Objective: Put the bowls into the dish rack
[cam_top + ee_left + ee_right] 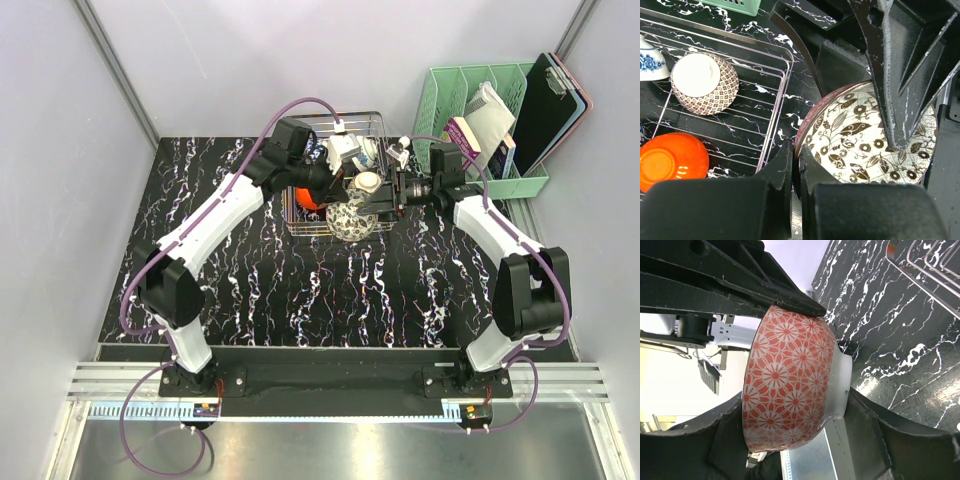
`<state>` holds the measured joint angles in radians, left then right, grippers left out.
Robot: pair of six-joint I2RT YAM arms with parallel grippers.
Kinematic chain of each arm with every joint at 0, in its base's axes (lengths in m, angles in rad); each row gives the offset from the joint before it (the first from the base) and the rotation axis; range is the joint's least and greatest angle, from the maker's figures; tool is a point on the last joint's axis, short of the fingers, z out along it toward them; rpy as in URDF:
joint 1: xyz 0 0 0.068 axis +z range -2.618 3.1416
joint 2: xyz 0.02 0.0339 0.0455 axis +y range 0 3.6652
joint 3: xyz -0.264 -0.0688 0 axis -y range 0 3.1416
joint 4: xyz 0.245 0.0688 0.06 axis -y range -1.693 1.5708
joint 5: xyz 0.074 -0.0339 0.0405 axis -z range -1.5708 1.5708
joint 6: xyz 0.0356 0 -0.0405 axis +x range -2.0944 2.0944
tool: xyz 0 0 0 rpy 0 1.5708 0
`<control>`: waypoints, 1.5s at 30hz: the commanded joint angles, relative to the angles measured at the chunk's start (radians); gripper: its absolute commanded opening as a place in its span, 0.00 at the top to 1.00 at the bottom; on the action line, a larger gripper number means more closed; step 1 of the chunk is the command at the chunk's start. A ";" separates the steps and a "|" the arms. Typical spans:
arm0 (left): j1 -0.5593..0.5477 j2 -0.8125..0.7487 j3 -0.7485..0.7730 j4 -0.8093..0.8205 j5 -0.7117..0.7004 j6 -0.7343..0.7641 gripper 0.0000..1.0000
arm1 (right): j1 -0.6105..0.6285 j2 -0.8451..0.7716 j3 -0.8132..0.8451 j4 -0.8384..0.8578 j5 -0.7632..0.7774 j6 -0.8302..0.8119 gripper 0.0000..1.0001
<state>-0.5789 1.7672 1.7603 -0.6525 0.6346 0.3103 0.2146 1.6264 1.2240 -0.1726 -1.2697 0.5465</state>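
A bowl [790,385] with red flower pattern outside and brown leaf pattern inside [865,135] hangs tilted over the near edge of the wire dish rack [370,118]; it also shows in the top view [348,222]. My left gripper [795,155] is shut on its rim. My right gripper [795,405] clamps the same bowl, one finger across its mouth and one on its white foot. In the rack [775,100] lie an orange bowl [672,160], an upturned net-patterned bowl [704,82] and a blue-and-white bowl [650,60].
A mint-green slotted organiser [450,90] with books and a dark clipboard [545,100] stands right of the rack by the back wall. Both arms meet over the rack's near edge. Black marbled tabletop [330,300] lies in front.
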 commanded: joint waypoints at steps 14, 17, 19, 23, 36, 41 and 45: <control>-0.002 -0.063 -0.002 0.103 0.048 -0.007 1.00 | 0.009 -0.017 0.003 0.263 -0.316 0.141 0.05; -0.001 -0.069 -0.005 0.114 0.047 -0.008 1.00 | 0.009 -0.016 0.000 0.265 -0.332 0.136 0.06; -0.002 -0.071 -0.009 0.119 0.047 -0.011 1.00 | 0.009 -0.017 -0.001 0.265 -0.355 0.127 0.06; 0.002 -0.086 -0.022 0.135 0.034 -0.010 1.00 | 0.009 -0.022 0.008 0.251 -0.384 0.109 0.04; 0.025 -0.184 -0.079 0.192 -0.032 -0.030 1.00 | 0.008 -0.013 0.058 0.216 -0.381 0.104 0.07; 0.036 -0.206 -0.117 0.214 -0.027 -0.036 1.00 | 0.006 -0.011 0.081 0.213 -0.373 0.110 0.15; 0.036 -0.199 -0.117 0.218 -0.015 -0.043 1.00 | 0.008 -0.017 0.106 0.211 -0.362 0.112 0.21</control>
<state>-0.5442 1.6070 1.6409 -0.5320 0.6033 0.2844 0.2142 1.6394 1.2636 0.0273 -1.4666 0.6552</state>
